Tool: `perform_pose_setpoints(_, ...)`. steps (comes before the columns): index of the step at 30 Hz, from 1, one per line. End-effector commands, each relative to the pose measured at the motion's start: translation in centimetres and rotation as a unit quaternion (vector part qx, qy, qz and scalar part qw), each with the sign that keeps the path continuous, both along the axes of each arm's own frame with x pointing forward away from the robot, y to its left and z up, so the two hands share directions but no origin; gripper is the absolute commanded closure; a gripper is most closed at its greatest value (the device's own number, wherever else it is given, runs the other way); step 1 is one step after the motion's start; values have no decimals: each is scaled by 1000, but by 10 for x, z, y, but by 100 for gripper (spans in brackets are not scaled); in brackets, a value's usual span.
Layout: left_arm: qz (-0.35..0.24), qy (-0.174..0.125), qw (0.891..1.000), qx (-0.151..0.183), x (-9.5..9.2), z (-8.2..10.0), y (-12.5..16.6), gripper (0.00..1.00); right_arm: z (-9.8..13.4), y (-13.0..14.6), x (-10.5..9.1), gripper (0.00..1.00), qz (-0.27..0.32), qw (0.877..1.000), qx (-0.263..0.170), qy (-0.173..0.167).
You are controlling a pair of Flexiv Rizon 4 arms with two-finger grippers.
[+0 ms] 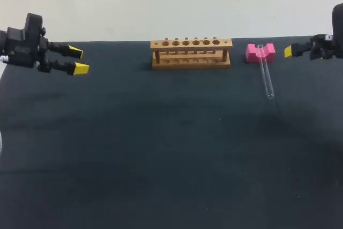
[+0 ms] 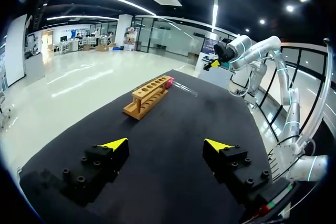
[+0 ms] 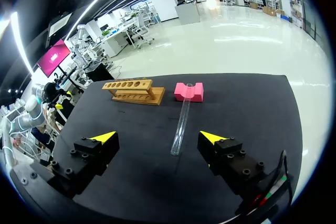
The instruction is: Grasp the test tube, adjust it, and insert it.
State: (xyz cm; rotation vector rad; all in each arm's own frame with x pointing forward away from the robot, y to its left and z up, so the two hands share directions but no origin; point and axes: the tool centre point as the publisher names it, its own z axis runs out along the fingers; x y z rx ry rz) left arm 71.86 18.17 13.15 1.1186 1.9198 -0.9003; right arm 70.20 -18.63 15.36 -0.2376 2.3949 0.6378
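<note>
A clear glass test tube lies on the black table with its far end propped in the notch of a pink block. Left of the block stands a wooden rack with a row of empty holes. My right gripper hovers open at the table's right edge, just right of the pink block. In the right wrist view the test tube lies ahead of the open right gripper, between its fingers' lines. My left gripper is open at the far left, well away from the rack.
The black table cloth stretches wide in front of the rack and tube. My right arm shows across the table in the left wrist view, beyond the pink block.
</note>
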Motion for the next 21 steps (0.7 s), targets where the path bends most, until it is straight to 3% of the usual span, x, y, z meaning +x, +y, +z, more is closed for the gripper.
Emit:
perform_pose_setpoints(1,-8,3,1000,-3,3,0,1,0,0,0,0,0,0,1000,0,-1)
perform_pose_setpoints(14,-8,3,1000,-3,3,0,1,0,0,0,0,0,0,1000,0,-1)
perform_pose_setpoints(15,-13,0,1000,-21,3,-2,-3,0,0,0,0,0,0,1000,0,-1)
perform_pose_setpoints(17,-25,-27,999,-12,7,-6,-13,0,0,0,0,0,0,1000,0,-1)
perform_pose_setpoints(18,-26,-21,999,-27,9,-8,-17,0,0,0,0,0,0,1000,0,-1)
perform_pose_setpoints(21,-38,-25,999,-20,16,-16,-30,0,0,0,0,0,0,1000,0,-1)
